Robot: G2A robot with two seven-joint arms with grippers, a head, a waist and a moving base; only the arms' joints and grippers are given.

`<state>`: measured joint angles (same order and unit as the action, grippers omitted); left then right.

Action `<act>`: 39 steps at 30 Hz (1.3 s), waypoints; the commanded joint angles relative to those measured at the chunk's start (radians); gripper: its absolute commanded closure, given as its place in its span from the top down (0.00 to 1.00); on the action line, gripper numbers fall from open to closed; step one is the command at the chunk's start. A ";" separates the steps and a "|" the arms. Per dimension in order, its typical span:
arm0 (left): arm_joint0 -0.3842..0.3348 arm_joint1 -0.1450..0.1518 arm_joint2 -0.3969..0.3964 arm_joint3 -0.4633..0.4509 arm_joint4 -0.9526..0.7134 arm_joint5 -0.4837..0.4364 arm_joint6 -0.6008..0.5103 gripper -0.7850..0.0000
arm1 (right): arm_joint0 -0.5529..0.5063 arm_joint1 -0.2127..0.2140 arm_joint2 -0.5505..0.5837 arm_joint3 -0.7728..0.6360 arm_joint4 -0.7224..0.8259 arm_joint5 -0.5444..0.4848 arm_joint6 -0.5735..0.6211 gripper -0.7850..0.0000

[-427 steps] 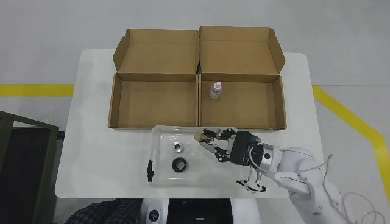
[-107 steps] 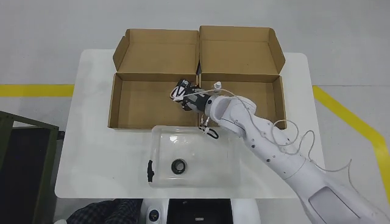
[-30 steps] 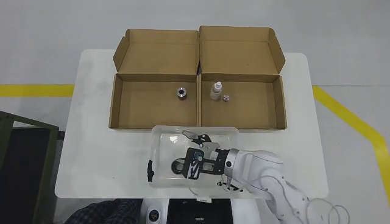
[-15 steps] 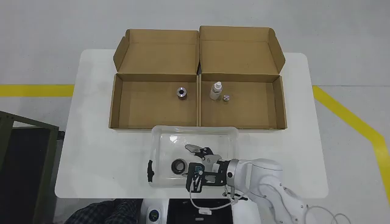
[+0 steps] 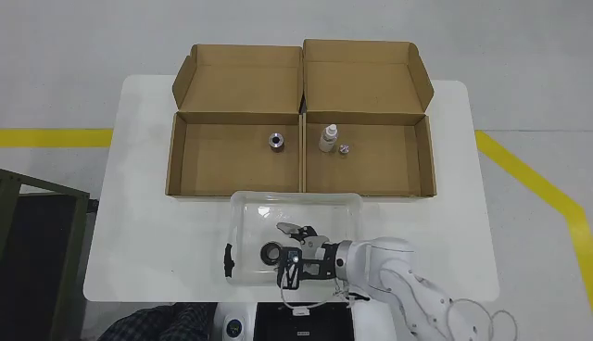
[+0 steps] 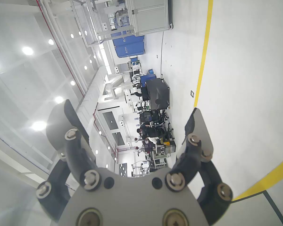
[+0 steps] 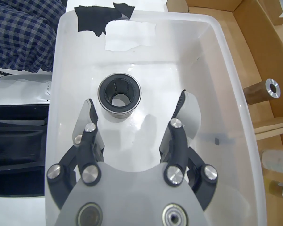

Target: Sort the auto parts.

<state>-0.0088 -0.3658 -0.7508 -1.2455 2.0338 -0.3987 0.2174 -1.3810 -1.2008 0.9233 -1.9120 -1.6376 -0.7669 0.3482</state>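
The black ring-shaped bearing (image 7: 119, 101) stands on end on the floor of the clear plastic tub (image 7: 228, 55) at the near edge of the bench (image 5: 139, 202). The right claw (image 7: 136, 98) hangs inside the tub with its fingers spread wide. The bearing sits just ahead of them, close to one finger and not gripped. Beyond the tub lie two open cardboard boxes side by side. The left box (image 5: 199, 160) holds a metal bushing (image 5: 276, 139). The right box (image 5: 398, 165) holds a small white bottle (image 5: 327, 138) with a small metal part (image 5: 344, 148) just beside it. The left claw (image 6: 132, 108) is also spread apart, holding nothing.
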 commanded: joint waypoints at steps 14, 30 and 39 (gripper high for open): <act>0.000 0.000 0.000 0.000 0.000 0.000 0.000 1.00 | 0.105 -0.027 -0.109 0.104 0.047 0.022 0.025 0.71; 0.000 0.000 0.000 0.000 0.000 0.000 0.000 1.00 | 0.150 -0.033 -0.111 0.151 0.145 0.007 0.028 0.25; 0.000 0.000 0.000 0.000 0.000 0.000 0.000 1.00 | 0.122 -0.018 -0.058 0.097 0.202 -0.003 -0.009 0.00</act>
<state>-0.0088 -0.3658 -0.7508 -1.2455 2.0338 -0.3987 0.2174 -1.2545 -1.2215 0.8553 -1.8061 -1.4409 -0.7687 0.3435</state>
